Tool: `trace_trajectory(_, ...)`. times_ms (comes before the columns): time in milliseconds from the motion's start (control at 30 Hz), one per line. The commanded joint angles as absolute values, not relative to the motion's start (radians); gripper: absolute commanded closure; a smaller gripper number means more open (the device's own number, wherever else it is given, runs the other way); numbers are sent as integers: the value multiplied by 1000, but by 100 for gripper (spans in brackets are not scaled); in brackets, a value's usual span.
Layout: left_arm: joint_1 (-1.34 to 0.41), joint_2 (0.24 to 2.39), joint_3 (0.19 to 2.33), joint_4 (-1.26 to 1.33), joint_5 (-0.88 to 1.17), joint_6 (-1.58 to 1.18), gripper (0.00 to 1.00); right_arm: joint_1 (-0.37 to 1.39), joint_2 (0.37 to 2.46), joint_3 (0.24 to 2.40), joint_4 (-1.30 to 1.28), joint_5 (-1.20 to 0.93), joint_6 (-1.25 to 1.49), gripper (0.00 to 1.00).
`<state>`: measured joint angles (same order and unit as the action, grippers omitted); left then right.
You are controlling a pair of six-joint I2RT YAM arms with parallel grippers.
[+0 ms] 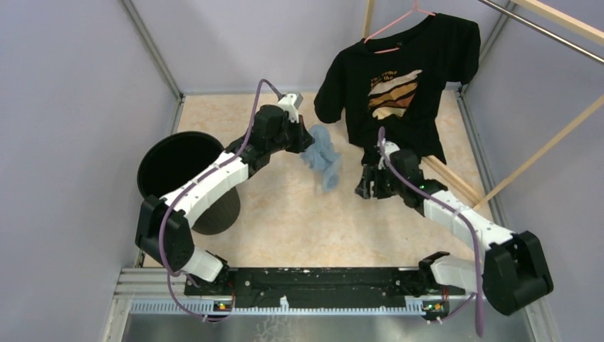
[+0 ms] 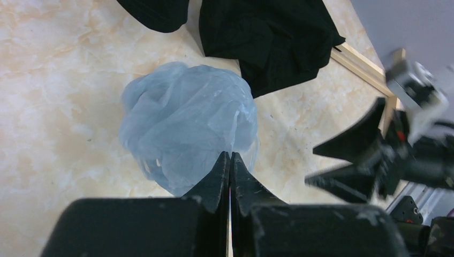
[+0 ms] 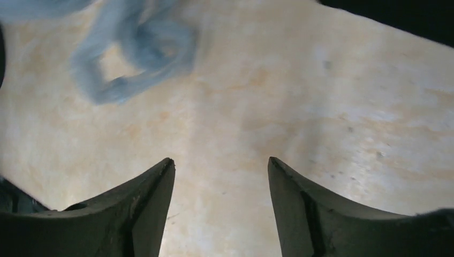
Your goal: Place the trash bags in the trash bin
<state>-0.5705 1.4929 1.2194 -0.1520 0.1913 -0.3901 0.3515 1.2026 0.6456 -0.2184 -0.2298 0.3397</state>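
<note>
The trash bag point(image 1: 325, 157) is a crumpled pale-blue film bunch that hangs above the floor at the centre. My left gripper point(image 1: 305, 140) is shut on its upper left edge. In the left wrist view the jaws point(image 2: 230, 155) are pressed together against the bag point(image 2: 187, 118). My right gripper point(image 1: 365, 185) stands just right of the bag, open and empty. In its own view the right gripper point(image 3: 220, 163) shows only bare floor between its fingers, with the bag point(image 3: 134, 53) blurred at the upper left. The black trash bin point(image 1: 158, 153) stands at the left, partly hidden by my left arm.
A black printed T-shirt point(image 1: 399, 78) hangs on a pink hanger at the back right, its hem near my right gripper. A wooden rack's base bar point(image 1: 449, 179) lies on the floor under it. Grey walls close in the left, back and right sides.
</note>
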Motion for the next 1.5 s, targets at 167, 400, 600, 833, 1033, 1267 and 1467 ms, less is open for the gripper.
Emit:
trace_trajectory(167,-568,1456,1206,-92,155,-383,100,719,1108,697,-114,-6,270,11)
trace_trajectory(400,-568,1451,1207,-91,160,-380,100,780,1298,801,-113,255,218,2)
trace_trajectory(600,-568,1446,1214,-92,186,-377,100,773,1400,844,-14,256,177,3)
trace_trajectory(833,-568,1453,1230,-99,209,-371,100,763,1497,858,122,207,215,14)
trace_trajectory(1033,-563,1444,1233,-105,193,-364,100,762,1468,760,162,249,238,35)
trace_trajectory(1267,-550,1444,1235,-109,188,-365,100,711,1193,615,183,240,297,100)
trace_trajectory(1467,-543,1482,1263,-144,210,-368,67,359,1164,628,181,-516,567,100)
